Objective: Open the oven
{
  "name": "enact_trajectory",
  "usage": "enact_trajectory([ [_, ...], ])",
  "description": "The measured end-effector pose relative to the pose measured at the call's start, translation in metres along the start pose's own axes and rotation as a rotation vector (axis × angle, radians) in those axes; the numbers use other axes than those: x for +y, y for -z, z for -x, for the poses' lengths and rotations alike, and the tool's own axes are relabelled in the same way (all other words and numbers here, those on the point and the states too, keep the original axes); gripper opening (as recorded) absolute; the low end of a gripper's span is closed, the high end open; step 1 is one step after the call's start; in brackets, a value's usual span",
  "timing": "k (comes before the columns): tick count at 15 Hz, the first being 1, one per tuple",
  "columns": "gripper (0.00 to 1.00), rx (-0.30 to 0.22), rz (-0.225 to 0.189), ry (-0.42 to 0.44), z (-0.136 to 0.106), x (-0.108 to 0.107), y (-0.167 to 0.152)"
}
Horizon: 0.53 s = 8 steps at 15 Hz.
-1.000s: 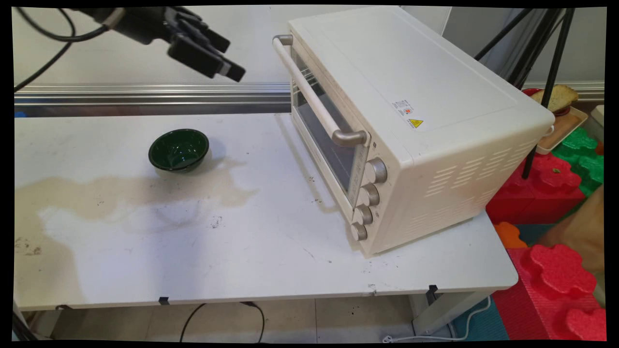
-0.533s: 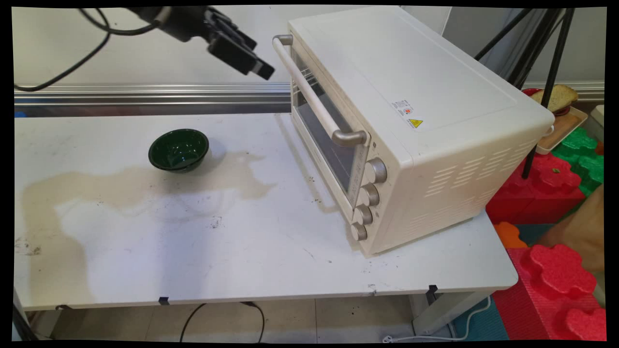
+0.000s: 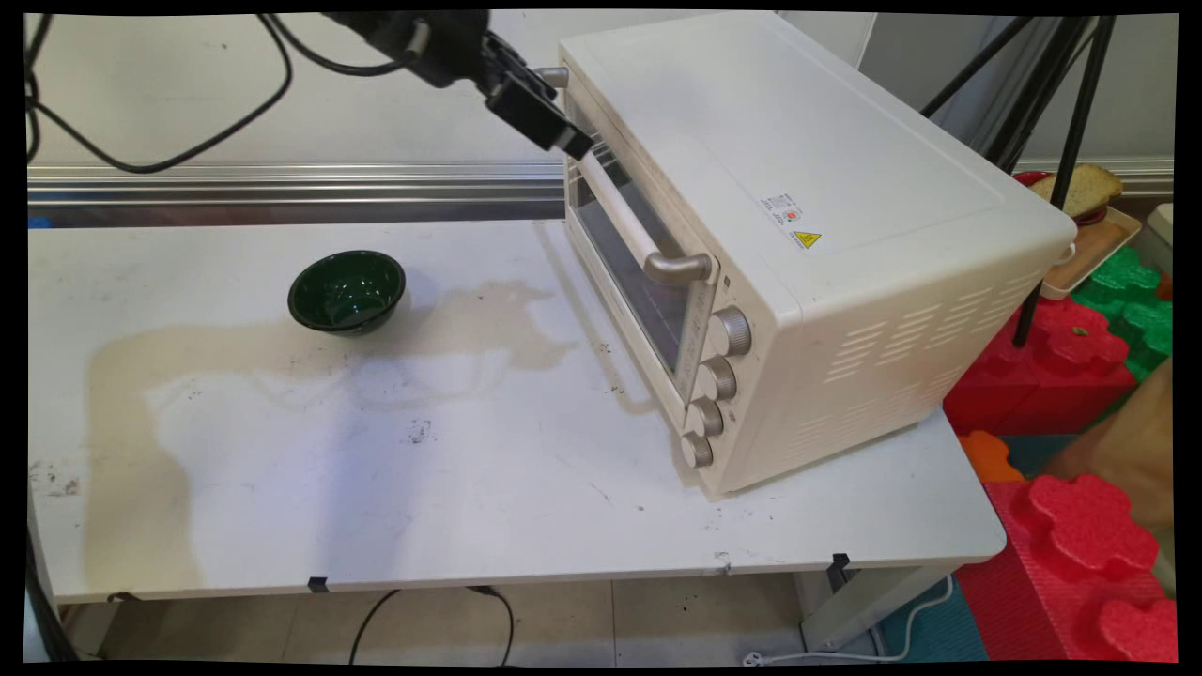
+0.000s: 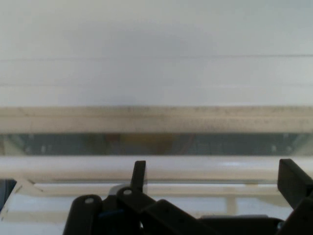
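- We see the black two-finger gripper [image 3: 563, 141] high over the table's far edge, at the upper end of the toaster oven's door handle [image 3: 615, 202]
- In the hand view its fingers [image 4: 138, 175] stand well apart, one on each side of the picture, with the handle [image 4: 156, 167] running as a smooth, pale, round bar across them; we cannot tell whether either finger touches it
- The toaster oven [image 3: 798, 235] is a cream-white box with a flat top, a glass door, slotted vents on its side and four round metallic knobs [image 3: 716, 380] in a column by the door; it stands on the table's right half, turned at an angle, with one corner near the right near corner
- A small yellow warning sticker [image 3: 807, 239] sits on the oven's top
- A dark green, glossy round bowl [image 3: 347, 291] stands upright on the table's left half, well apart from the oven and the gripper
- The white table [image 3: 470, 488] has a smooth top, scuffed with dark specks
- Black cables [image 3: 188, 150] hang in loops at the upper left, before the wall
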Motion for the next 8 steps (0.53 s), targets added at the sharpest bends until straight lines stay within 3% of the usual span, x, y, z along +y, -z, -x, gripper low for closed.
enact_trajectory([
  [7,1.00,-0.010,0.007,-0.017,-0.012,-0.004,-0.029],
  [8,0.00,-0.012,0.008,-0.020,-0.013,-0.005,-0.032],
])
